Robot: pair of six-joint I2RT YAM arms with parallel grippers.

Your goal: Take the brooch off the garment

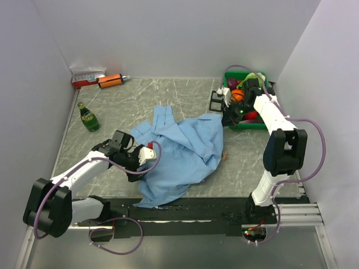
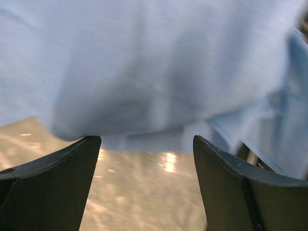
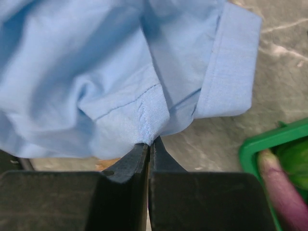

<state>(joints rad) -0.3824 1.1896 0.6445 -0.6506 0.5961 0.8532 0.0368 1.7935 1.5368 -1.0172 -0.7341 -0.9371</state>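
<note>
**Two grippers, one shirt, a handful of single items**

There are two grippers: the left gripper [image 1: 148,158] and the right gripper [image 1: 227,119]. One blue shirt [image 1: 185,148] lies between them. One small brownish brooch [image 1: 224,154] sits nearer than the right gripper. One green bottle [image 1: 88,117], one orange tube [image 1: 111,81] and one red-and-white box [image 1: 87,78] lie beyond the left gripper. One green bin [image 1: 253,126] sits just beside the right gripper, its contents too crowded to count.

Overhead rear overview, two wrist close-ups (shirt [image 1: 185,151] common to all)
</note>
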